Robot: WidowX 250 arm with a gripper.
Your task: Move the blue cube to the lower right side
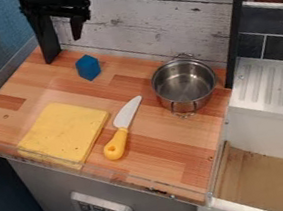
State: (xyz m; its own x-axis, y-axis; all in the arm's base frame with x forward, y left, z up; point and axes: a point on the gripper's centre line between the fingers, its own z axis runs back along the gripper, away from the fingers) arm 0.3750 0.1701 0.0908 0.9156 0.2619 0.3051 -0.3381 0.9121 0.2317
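My black two-finger gripper [64,49] hung empty, fingers wide; blue cube [88,68] sat near fingertips, toward camera view's lower right.

Slab [64,132], knife [123,130] and pot [183,86] lie left to right, cube [88,68] behind the slab.

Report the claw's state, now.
Claw: it's open; the blue cube isn't in it but stands on the counter.
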